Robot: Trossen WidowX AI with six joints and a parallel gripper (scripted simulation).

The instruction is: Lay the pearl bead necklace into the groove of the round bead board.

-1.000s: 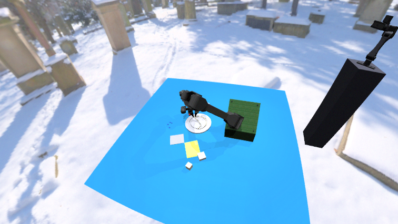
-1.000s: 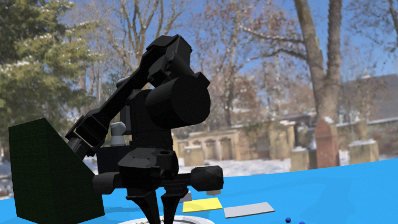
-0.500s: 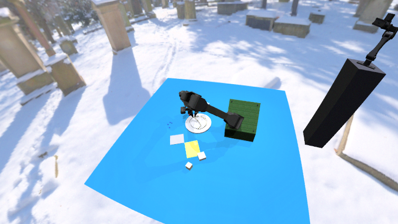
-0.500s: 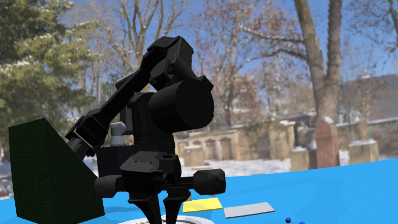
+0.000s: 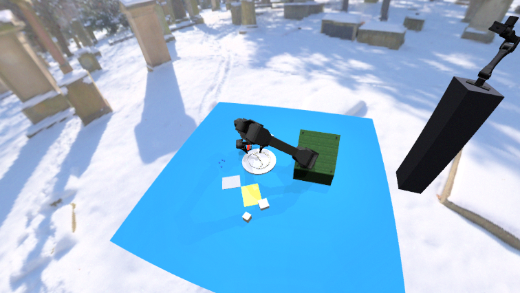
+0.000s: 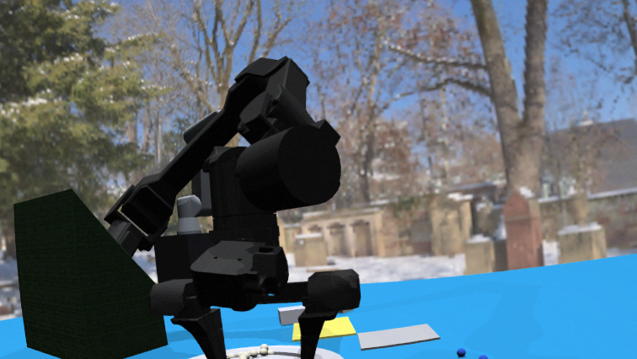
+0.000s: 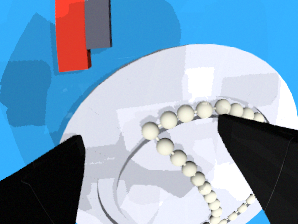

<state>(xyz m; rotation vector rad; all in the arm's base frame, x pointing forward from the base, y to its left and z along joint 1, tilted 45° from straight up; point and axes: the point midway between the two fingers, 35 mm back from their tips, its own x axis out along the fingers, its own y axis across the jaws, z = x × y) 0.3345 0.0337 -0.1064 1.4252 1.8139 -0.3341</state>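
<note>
The round white bead board [image 5: 272, 165] [image 6: 324, 353] [image 7: 112, 95] lies flat, with a ring groove. The pearl bead necklace [image 5: 259, 159] [image 6: 264, 347] [image 7: 186, 113] lies on it. In the wrist view its upper run follows the groove's top arc, ends in a sharp bend at a bead left of centre, then a strand cuts down across the board's inside, off the groove. The left arc of the groove shows no beads. My gripper [image 5: 254, 152] [image 6: 263, 354] [image 7: 152, 133] is open and low over the board, its fingers on either side of that bend. The right finger hides part of the necklace.
A red block [image 7: 72, 37] and a grey block [image 7: 98, 25] lie beyond the board. A green box [image 5: 320, 145] [image 6: 80, 276] stands beside it. A grey plate [image 5: 231, 181] [image 6: 398, 337], yellow square [image 5: 251, 195] [image 6: 327, 329], two white blocks [image 5: 263, 203] [image 5: 247, 216] and small blue balls [image 6: 461, 352] lie around.
</note>
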